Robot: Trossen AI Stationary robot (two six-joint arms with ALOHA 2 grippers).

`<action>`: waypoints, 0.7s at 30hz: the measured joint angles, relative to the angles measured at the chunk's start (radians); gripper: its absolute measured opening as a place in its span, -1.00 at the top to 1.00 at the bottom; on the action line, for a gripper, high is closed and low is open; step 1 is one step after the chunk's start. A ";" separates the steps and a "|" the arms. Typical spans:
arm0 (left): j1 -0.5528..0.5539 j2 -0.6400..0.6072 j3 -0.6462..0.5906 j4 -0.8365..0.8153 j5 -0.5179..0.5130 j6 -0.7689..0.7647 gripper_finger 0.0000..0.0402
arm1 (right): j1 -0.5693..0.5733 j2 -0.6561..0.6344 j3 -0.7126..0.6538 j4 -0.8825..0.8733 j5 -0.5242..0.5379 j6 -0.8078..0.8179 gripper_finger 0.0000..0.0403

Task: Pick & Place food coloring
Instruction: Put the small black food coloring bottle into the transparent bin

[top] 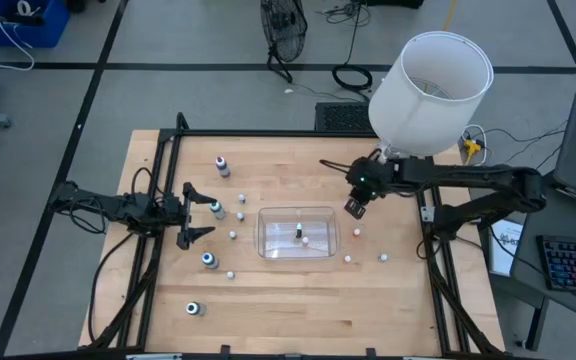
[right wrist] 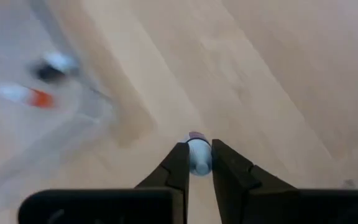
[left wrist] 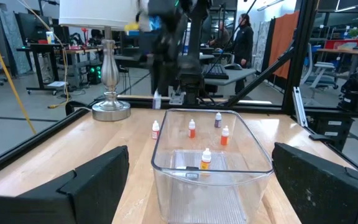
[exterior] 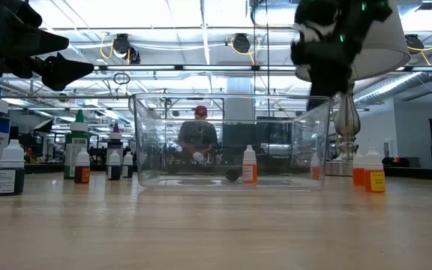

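The table (top: 298, 300) carries a clear tub (top: 297, 232) at its middle, with two bottles already inside it and the rest of the food coloring (top: 210, 260) scattered around it, most on the left side and a few near the tub's right end. The right gripper (top: 357, 205) hangs above the table just off the tub's far right corner, its fingers closed narrow around a small bottle (right wrist: 197, 152) with a white cap and a purplish body, held by the cap with the body poking out past the tips. The main risk is a slip: the grip looks thin and near the fingertips (the bottle is tiny and smooth), so a fast swing toward the tub could twist it loose. If it is let go too early it lands on the rim or outside. The left gripper (top: 194, 214) waits left of the tub, jaws spread wide, close enough to nearby bottles to knock one over if it moves.
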 joint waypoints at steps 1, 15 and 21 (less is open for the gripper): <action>0.000 0.000 0.000 0.000 0.000 0.000 -0.94 | 0.026 0.000 0.033 -0.009 0.009 0.002 0.83; 0.000 0.000 0.000 0.000 0.000 0.000 -0.94 | 0.343 0.356 0.710 -0.294 0.180 -0.040 0.83; 0.000 0.000 0.000 0.000 0.000 0.000 -0.94 | 0.384 0.559 0.881 -0.419 0.162 -0.113 0.83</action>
